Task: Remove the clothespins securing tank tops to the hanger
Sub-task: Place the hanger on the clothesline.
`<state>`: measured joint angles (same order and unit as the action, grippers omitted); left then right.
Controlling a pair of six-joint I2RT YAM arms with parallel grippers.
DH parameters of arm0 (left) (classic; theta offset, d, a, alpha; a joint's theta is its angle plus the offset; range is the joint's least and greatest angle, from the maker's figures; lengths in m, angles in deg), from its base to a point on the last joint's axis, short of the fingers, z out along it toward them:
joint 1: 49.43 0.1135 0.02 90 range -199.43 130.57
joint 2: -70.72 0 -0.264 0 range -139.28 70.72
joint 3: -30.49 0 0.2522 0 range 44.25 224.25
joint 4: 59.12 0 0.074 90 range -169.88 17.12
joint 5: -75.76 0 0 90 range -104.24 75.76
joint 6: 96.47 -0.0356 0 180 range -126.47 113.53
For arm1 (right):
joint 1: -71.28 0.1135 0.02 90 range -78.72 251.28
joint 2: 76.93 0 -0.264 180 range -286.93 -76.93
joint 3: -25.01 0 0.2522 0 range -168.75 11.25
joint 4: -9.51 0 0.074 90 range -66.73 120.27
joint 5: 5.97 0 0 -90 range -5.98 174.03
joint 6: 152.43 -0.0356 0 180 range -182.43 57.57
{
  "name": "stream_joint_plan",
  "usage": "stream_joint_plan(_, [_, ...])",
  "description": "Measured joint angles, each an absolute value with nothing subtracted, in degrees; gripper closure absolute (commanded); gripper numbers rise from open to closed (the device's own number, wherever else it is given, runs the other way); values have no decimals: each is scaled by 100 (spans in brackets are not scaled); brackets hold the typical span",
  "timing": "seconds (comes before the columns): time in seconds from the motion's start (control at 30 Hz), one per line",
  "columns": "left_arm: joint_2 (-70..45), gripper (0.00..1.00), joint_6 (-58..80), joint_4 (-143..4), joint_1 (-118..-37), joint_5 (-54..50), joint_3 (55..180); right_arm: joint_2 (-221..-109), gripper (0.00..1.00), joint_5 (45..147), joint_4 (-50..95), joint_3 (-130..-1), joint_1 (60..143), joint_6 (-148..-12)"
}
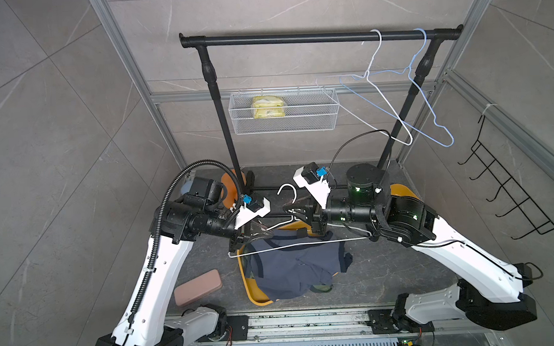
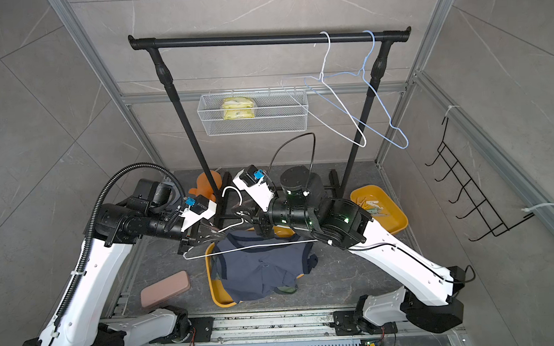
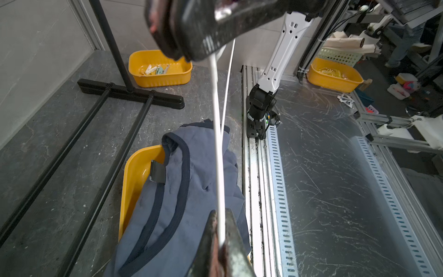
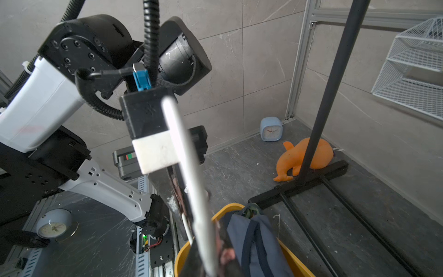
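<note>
The left gripper (image 1: 261,233) is pressed together on the white wire hanger (image 1: 304,242). In the left wrist view its fingers (image 3: 233,230) pinch the wire (image 3: 215,120) between them. The right gripper (image 1: 288,209) sits around the same hanger near its neck, at about one o'clock from the left one in both top views. In the right wrist view the wire (image 4: 189,167) runs past its blurred fingers (image 4: 227,254). I cannot tell whether they clamp it or stand slightly apart.

The hanger lies roughly level between the two grippers, with its hook (image 1: 286,188) pointing toward twelve o'clock.

At six o'clock from the grippers is a yellow tray (image 1: 252,297) holding the tank tops. A slate blue one with dark trim (image 1: 292,269) is heaped on top, and a bit of olive green (image 1: 322,287) peeks out at its five o'clock edge. The blue top lies below the wire; contact between them is unclear.

The clothespins (image 2: 372,206) lie loose in a yellow bin (image 2: 396,221) at three o'clock from the right gripper, also seen in the left wrist view (image 3: 155,69).

The black garment rack (image 1: 321,37) stands at twelve o'clock, with two bare wire hangers (image 1: 391,88) on its rail toward one o'clock. A pink case (image 1: 198,291) lies at nine o'clock from the tray.
</note>
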<state>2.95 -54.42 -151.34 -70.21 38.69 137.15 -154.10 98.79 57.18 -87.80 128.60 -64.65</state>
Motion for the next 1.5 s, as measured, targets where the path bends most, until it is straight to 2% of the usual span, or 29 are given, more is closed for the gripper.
stream_joint_plan(0.1, [287,100,-5555,-15284,-7034,3552,13916,-15379,61,9829,6089,-9011,12865,-6393])
stream_joint_plan(0.23, [291,100,-5789,-15579,-7045,3325,14290,-15143,58,9702,6662,-9086,12865,-6330])
stream_joint_plan(0.5, [311,100,-6086,-15925,-7084,3250,14585,-14555,56,9398,7401,-8699,12865,-6262])
stream_joint_plan(0.73, [328,100,-6218,-15929,-7130,3316,14681,-14522,58,9383,7707,-8310,12865,-6262])
stream_joint_plan(0.83, [328,100,-6266,-15931,-7143,3386,14732,-14595,65,9359,7840,-8268,12865,-6262])
stream_joint_plan(0.87, [328,100,-6277,-15931,-7147,3392,14747,-14614,71,9343,7873,-8262,12865,-6255])
stream_joint_plan(0.9, [330,100,-6301,-15931,-7160,3390,14756,-14627,84,9319,7897,-8246,12865,-6242])
stream_joint_plan(0.97, [326,100,-6316,-15929,-7160,3349,14760,-14632,99,9346,7954,-8238,12889,-6153])
stream_joint_plan(1.03, [276,100,-6316,-15925,-7152,3261,14760,-14625,100,9440,8028,-8238,12989,-6021])
stream_joint_plan(1.07, [245,97,-6314,-15925,-7152,3252,14760,-14623,100,9440,8074,-8240,13011,-6002])
stream_joint_plan(1.1, [232,83,-6307,-15923,-7154,3248,14758,-14625,100,9424,8109,-8240,13009,-5989])
stream_joint_plan(1.13, [221,68,-6290,-15912,-7158,3239,14758,-14625,100,9422,8133,-8242,13000,-5982])
stream_joint_plan(1.17, [221,43,-6259,-15881,-7158,3235,14758,-14630,100,9383,8177,-8244,12998,-5984])
stream_joint_plan(1.2, [223,27,-6189,-15848,-7163,3231,14758,-14630,100,9335,8214,-8249,12996,-5987])
stream_joint_plan(1.3, [256,14,-5903,-15634,-7169,3073,14758,-14630,100,9029,8255,-8277,12937,-6052])
stream_joint_plan(1.5, [285,5,-4908,-14578,-7169,1865,14893,-14630,100,8039,8609,-8762,12913,-6325])
